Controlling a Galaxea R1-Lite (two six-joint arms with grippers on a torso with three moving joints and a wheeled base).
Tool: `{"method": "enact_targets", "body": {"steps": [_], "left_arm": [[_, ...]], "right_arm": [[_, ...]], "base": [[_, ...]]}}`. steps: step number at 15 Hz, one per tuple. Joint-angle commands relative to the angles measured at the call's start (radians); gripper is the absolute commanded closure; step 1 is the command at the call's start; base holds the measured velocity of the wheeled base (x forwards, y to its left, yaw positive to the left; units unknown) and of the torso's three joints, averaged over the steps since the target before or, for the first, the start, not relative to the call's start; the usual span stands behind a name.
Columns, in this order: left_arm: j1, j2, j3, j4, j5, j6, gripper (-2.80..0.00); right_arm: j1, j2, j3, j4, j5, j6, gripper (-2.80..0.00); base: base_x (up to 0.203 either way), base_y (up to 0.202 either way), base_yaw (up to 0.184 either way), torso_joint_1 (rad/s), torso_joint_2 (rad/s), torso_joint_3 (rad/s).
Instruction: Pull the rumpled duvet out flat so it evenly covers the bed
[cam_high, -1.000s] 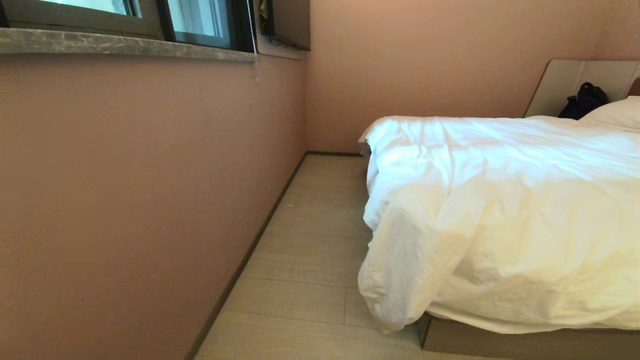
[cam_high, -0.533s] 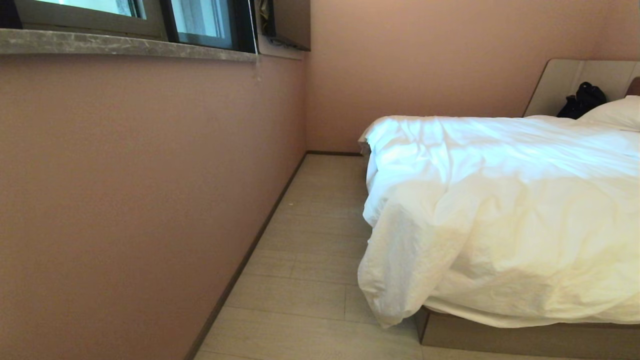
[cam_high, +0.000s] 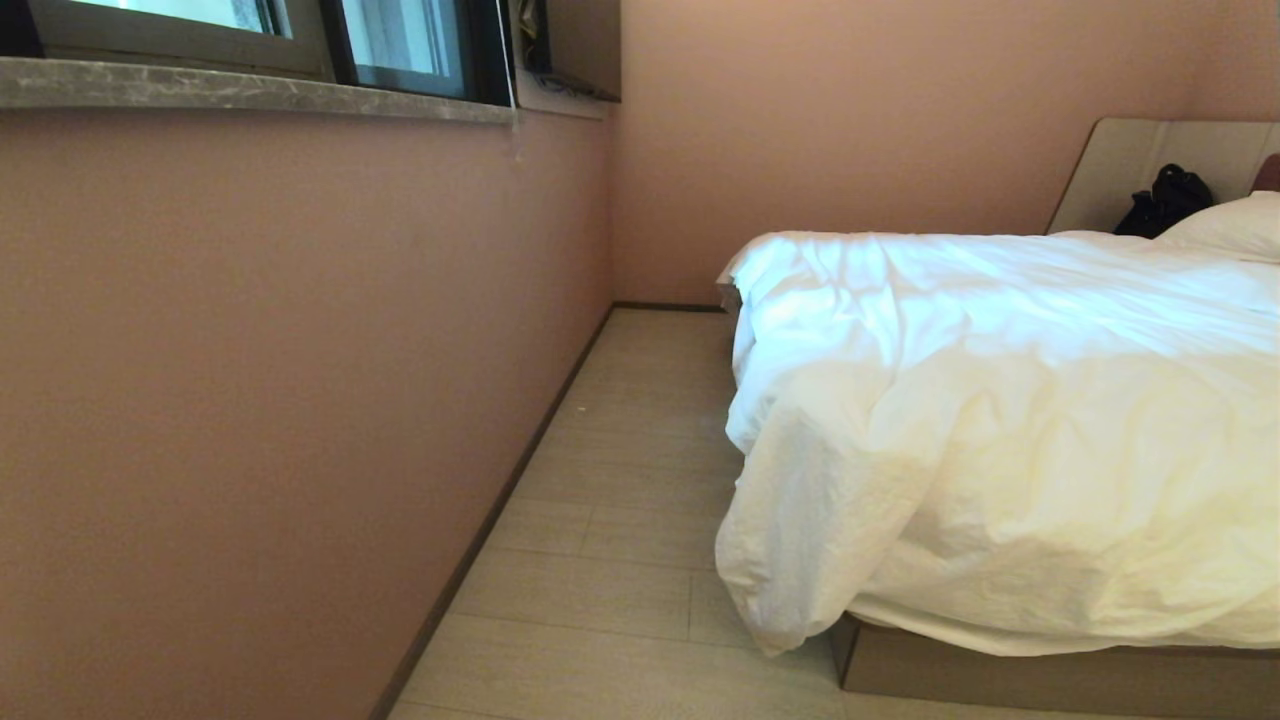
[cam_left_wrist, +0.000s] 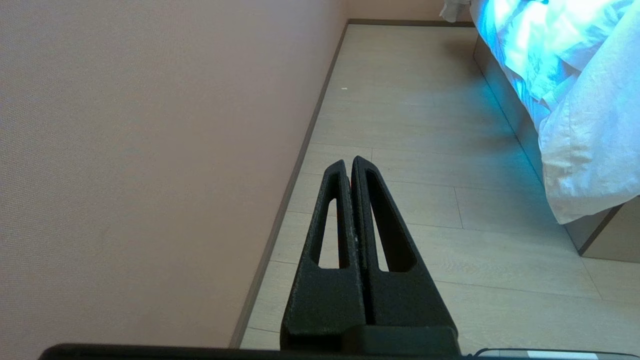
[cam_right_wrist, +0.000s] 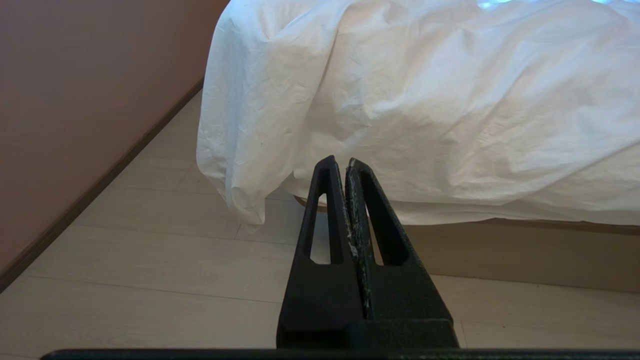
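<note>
A black bag (cam_high: 1165, 200) lies near a pillow (cam_high: 1235, 225), below a window sill (cam_high: 250, 92)

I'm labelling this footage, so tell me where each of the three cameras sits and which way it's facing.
Head view: high on the robot, facing the duvet on the bed and the wall; no arm shows.
Left wrist view: behind the shut left gripper, facing the floor along the wall.
Right wrist view: behind the shut right gripper, facing the duvet's drooping corner.
All three share that corner.
</note>
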Motion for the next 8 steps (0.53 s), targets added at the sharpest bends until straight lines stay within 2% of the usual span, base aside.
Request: {"method": "enact_targets", "body": {"steps": [1, 8], "left_arm": [[-0.001, 0.001, 0.0, 0.0, 0.0, -0.001, 0.0], [-0.001, 0.001, 0.0, 0.0, 0.0, -0.001, 0.0]], "right_arm": [[0.0, 0.0, 0.0, 0.0, 0.0, 0.001, 0.0], [0.001, 0.001, 0.0, 0.0, 0.002, 0.007, 0.0]], "base": [[0.0, 0.0, 0.0, 0.0, 0.0, 0.0], [0.0, 0.0, 0.0, 0.0, 0.0, 0.0]]}}
